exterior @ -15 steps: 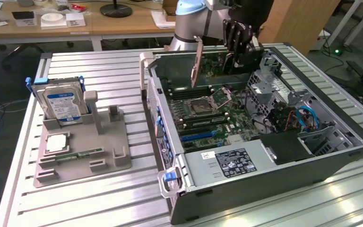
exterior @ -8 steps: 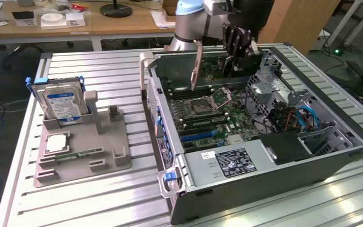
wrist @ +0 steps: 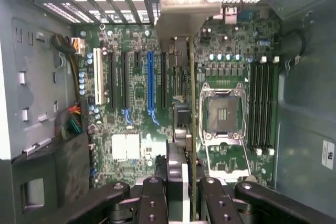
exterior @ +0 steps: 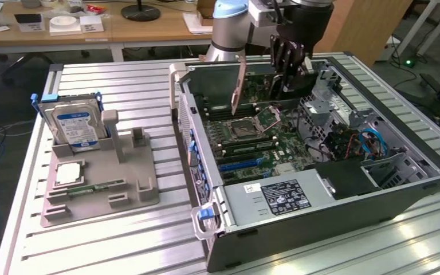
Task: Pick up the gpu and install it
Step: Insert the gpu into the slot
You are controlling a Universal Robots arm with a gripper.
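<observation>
My gripper (exterior: 289, 57) hangs over the open computer case (exterior: 403, 189) and is shut on the gpu (exterior: 270, 86). The card is held upright on its edge, with its metal end bracket (exterior: 239, 86) toward the back of the case. In the wrist view the gripper (wrist: 181, 203) pinches the gpu (wrist: 191, 129), which I see edge-on with its bracket (wrist: 186, 19) at the far end. The card hovers above the motherboard (wrist: 136, 145), between the blue expansion slot (wrist: 150, 85) and the CPU socket (wrist: 223, 111). It sits in no slot.
A grey parts fixture (exterior: 132, 197) at the exterior view's left holds a silver hard drive (exterior: 71, 126), a processor chip (exterior: 67, 172) and a memory stick (exterior: 90, 188). Inside the case are the power supply (exterior: 277, 197), cables (exterior: 373, 143) and memory slots (wrist: 262, 106). A wooden desk (exterior: 128, 28) stands behind.
</observation>
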